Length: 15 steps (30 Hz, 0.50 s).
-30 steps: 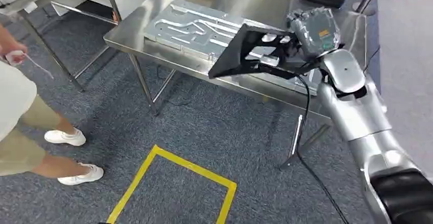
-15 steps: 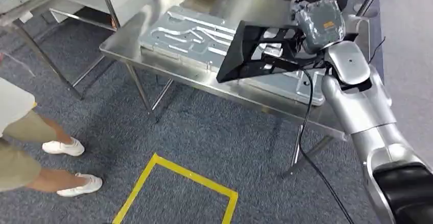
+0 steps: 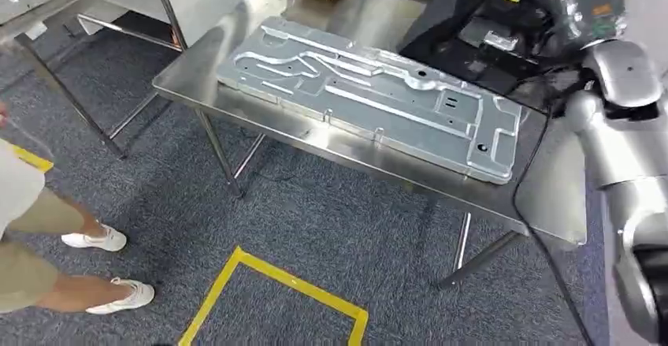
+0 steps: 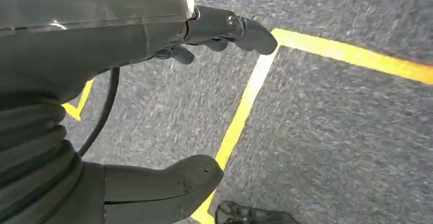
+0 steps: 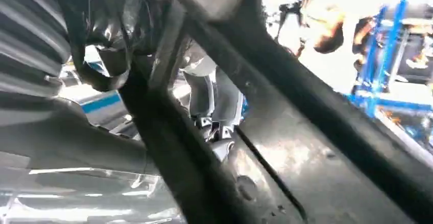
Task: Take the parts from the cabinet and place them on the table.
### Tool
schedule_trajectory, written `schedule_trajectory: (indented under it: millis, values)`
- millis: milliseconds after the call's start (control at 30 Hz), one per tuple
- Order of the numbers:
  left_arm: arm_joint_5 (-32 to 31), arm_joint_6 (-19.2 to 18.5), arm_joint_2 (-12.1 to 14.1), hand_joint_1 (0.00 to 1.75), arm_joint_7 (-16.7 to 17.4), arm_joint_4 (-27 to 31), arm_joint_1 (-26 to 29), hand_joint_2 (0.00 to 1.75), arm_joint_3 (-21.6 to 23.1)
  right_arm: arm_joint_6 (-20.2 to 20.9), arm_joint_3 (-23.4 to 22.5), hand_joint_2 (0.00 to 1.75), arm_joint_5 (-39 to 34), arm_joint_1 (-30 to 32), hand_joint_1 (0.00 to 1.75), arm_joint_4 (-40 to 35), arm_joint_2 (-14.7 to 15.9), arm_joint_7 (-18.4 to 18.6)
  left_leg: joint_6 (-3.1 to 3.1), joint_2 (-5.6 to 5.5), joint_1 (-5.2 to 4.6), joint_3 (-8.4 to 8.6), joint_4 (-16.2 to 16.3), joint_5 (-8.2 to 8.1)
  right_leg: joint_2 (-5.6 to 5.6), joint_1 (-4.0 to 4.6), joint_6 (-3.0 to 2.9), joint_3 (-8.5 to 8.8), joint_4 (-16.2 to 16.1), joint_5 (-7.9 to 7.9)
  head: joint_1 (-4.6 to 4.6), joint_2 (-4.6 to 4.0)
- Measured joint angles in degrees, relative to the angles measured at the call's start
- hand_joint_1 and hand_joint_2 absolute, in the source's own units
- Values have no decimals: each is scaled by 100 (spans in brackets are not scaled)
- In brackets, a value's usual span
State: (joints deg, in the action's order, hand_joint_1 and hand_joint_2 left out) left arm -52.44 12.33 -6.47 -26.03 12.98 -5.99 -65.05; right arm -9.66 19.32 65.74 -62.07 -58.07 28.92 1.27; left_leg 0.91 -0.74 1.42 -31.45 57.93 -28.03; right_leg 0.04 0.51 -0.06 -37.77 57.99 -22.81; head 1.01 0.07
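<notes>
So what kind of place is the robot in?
Probably a factory or workshop: a steel table holds a big stamped metal panel, there's yellow floor tape, and the right hand holds a black part.

Your robot's right arm is silver and glossy, built of rounded shells with a dark band at the elbow seam and a black section low down. A black cable runs along it. The right hand wears a crinkled grey cover carrying an orange and a green sticker. In the left wrist view you see the left hand: a smooth grey shell, a ribbed dark-grey cover, a thick grey thumb, darker fingers with a visible screw head, and a thin black cable looping beside the cover.
</notes>
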Motion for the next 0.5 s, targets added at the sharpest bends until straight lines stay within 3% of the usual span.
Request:
schedule_trajectory:
  millis: [67,100,167,233,267,333,367,400,433,467,500]
  values:
    - [-4,-7,0,0,-4,0,3,175,0,2,-61,175,-85,-5,175,44,85,-13,-69,12,-31,73,24,4,4,-45,-58,126,-56,-34,-4,0]
    - [-4,-7,2,0,-11,0,-5,175,0,2,-96,175,-105,-8,175,61,118,-13,-78,31,-24,21,149,-55,-8,-64,-70,204,-95,-42,-4,2]
    - [-4,-13,-4,0,-17,0,-19,175,0,7,-140,175,-190,-50,175,100,162,-13,-82,39,-22,-348,836,-255,3,-53,-151,261,-101,-98,-11,2]
    - [2,-13,-2,0,-17,0,-8,175,0,7,-159,175,-271,-29,175,146,177,-44,-81,40,-26,-872,1639,-617,18,-14,-185,315,-91,-172,-11,0]
    - [11,-13,-2,0,-17,0,-3,175,0,7,-166,175,-291,-5,175,168,179,-44,-63,41,-37,-1036,1801,-644,34,1,-188,346,-81,-210,-13,0]
    - [15,-13,0,0,-17,0,1,175,0,4,-183,175,-321,28,175,210,201,-50,-41,41,-54,-1013,1463,-299,50,27,-188,430,-57,-293,-13,0]
    - [15,-13,0,0,-17,0,2,175,0,2,-201,175,-336,31,175,225,214,-57,2,41,-79,-806,864,126,52,43,-183,506,-38,-360,-11,0]
    - [15,-13,0,0,-17,0,3,175,0,2,-214,175,-352,31,175,234,225,-59,46,41,-96,-628,391,440,52,50,-178,563,-28,-411,-11,2]
    - [22,-13,15,0,-17,0,4,175,0,2,-221,175,-361,48,175,249,225,-57,125,42,-127,-536,188,452,49,40,-167,594,-39,-452,-9,0]
    - [31,-13,11,0,-17,0,-6,175,0,0,-227,175,-374,29,175,267,236,-59,116,34,-154,-544,16,328,58,45,-143,582,-29,-455,-11,2]
    - [31,-15,13,0,-20,0,-16,175,0,-4,-236,175,-376,45,175,271,240,-57,126,44,-154,-481,59,374,77,34,-104,551,-50,-455,-18,2]
